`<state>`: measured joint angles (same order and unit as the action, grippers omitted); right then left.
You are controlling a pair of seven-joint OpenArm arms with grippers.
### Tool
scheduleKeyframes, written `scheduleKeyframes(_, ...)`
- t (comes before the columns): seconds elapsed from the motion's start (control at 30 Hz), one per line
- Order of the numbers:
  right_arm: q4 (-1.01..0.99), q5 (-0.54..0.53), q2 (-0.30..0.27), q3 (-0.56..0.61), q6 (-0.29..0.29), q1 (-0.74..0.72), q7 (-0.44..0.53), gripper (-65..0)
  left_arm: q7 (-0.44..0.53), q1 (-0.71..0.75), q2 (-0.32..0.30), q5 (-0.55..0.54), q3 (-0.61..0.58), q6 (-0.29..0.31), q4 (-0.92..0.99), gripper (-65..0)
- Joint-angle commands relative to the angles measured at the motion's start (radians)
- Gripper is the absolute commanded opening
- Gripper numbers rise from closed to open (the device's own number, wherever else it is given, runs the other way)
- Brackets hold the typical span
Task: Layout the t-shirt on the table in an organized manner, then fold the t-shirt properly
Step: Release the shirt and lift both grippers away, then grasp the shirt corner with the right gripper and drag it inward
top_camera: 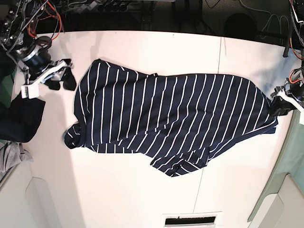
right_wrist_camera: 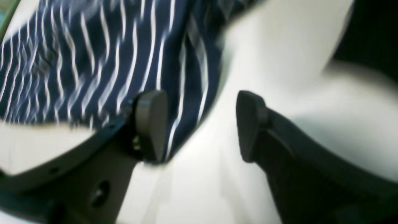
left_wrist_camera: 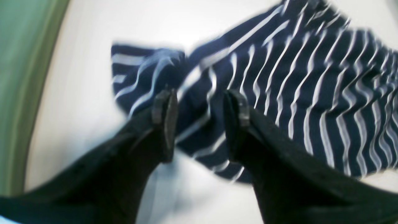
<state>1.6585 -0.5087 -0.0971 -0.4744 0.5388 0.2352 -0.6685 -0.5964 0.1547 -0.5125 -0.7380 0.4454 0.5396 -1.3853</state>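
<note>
Black rubber pads faced each other across a clear gap on the left claw, which stood released over the striped cloth with nothing pinched between them; a turned-over corner of the hem lay just beyond its tips. The right claw was released as well, one pad over the shirt's edge and the other over bare white surface, gripping nothing.

Outward from the claws, the t-shirt lay spread across the middle of the desk, stretched roughly from one arm's side to the other. In the base view the right claw hung just off the shirt's one end, and the left claw sat at the opposite end, touching or nearly touching the fabric there. The body looked mostly flat, but one sleeve was bunched and folded under itself along the near edge, and a corner at the right arm's end curled up. A plain dark cloth and a small grey cloth lay at the desk's edge, apart from the shirt.

By my judgement the layout step was nearly done and folding had not begun. The next move would call for picking out the crumpled sleeve and the curled corner and drawing them flat, so that the outline was square before any fold. Wrist views were blurred, so finer creases could not be told.
</note>
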Motion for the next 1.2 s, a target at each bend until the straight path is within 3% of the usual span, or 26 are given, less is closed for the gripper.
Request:
scheduleKeyframes(0.0, 0.017, -0.023, -0.004, -0.004, 0.008, 0.01, 0.03, -29.8, 0.018, -0.015, -0.023, -0.021, 0.008, 0.006, -0.014, -37.7)
scheduleKeyframes(0.2, -0.021, 0.041, 0.0, -0.003, 0.008, 0.107, 0.112, -29.9, 0.008, 0.025, -0.022, -0.048, 0.009, 0.012, -0.014, -37.8)
scheduleKeyframes(0.3, -0.106, 0.04, -0.002, 0.015, 0.008, 0.09, 0.169, -29.9, 0.01, 0.056, -0.022, -0.042, 0.009, 0.011, -0.014, -37.8)
scheduleKeyframes(0.47, -0.245, 0.041, -0.002, 0.113, 0.008, 0.015, 0.181, -29.9, 0.084, 0.1, -0.008, -0.012, 0.009, 0.01, -0.014, -37.8)
scheduleKeyframes(0.63, -0.309, 0.042, 0.003, 0.238, 0.008, -0.045, 0.205, -30.1, 0.134, 0.096, 0.023, 0.048, 0.008, -0.057, 0.033, -37.9)
scheduleKeyframes(0.67, -0.309, 0.046, 0.008, 0.26, 0.008, -0.058, 0.208, -31.4, 0.165, 0.09, 0.027, 0.048, 0.008, -0.057, 0.049, -38.0)
scheduleKeyframes(0.73, -0.307, 0.066, 0.024, 0.29, 0.008, -0.084, 0.214, -40.9, 0.201, 0.07, 0.034, 0.055, 0.008, -0.056, 0.083, -44.0)
scheduleKeyframes(0.83, -0.302, 0.082, 0.051, 0.303, 0.009, -0.112, 0.228, -65.0, 0.203, 0.03, 0.047, 0.065, 0.008, -0.056, 0.126, -58.0)
scheduleKeyframes(0.9, -0.28, 0.071, 0.059, 0.302, 0.024, -0.122, 0.217, -65.0, 0.204, 0.007, 0.05, 0.065, 0.005, -0.052, 0.137, -65.0)
scheduleKeyframes(1.07, -0.088, -0.086, 0.059, 0.298, 0.039, -0.115, 0.049, -65.0, 0.199, -0.036, 0.034, 0.026, 0.005, 0.061, 0.129, -65.0)
scheduleKeyframes(1.17, 0.089, -0.105, 0.059, 0.274, 0.037, -0.1, 0.048, -65.0, 0.196, -0.036, 0.013, -0.015, 0.006, 0.075, 0.122, -65.0)
